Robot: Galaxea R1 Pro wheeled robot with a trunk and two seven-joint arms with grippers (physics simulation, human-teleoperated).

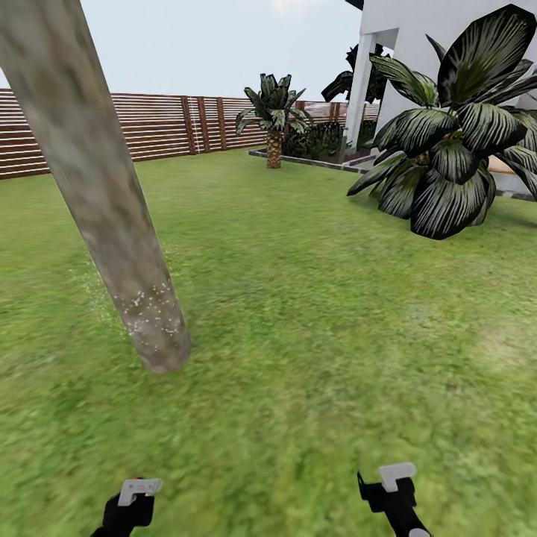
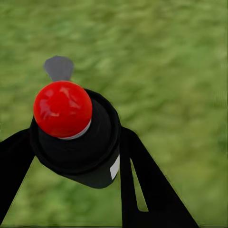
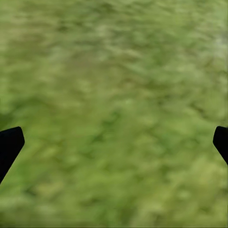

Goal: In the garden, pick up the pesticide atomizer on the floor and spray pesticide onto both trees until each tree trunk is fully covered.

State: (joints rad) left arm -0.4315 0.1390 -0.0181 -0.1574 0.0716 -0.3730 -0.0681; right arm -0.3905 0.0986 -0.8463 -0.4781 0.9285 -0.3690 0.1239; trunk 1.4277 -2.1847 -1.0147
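step in hand: spraying. the left tool [image 2: 71,156] is clamped round the pesticide atomizer [image 2: 76,137], black fingers pressed on both sides of its dark body, so pickup's done. in head view the left tool [image 1: 128,507] sits low at near left w/ a sliver of red showing by it, prob. the bottle top, though too small to be sure. right tool [image 3: 114,142] is spread wide w/ nothing between the tips, just lawn [image 3: 114,85] under it; in head view it's at near right [image 1: 395,492].

tree trunk [image 1: 104,194] stands left, just ahead of the left tool, leaning, base planted in grass. fine white specks dot its lower part and the grass just left of it, looks like spray landing, but only a low band is marked; upper trunk is bare. so i'd judge this tree partly done.

next move calls for: aim nozzle higher up the trunk, work round the sides, keep grip firm, then on to 2nd tree.

atomizer look: squat dark green-black body, glossy round red top, small white label patch on the side, grey nozzle tab poking out beyond the cap. small, smooth, could slip if grip eases.

far: brown slat fence [image 1: 171,123], short palm [image 1: 274,119], big dark-leaved plant [image 1: 455,142] far right by a white building.
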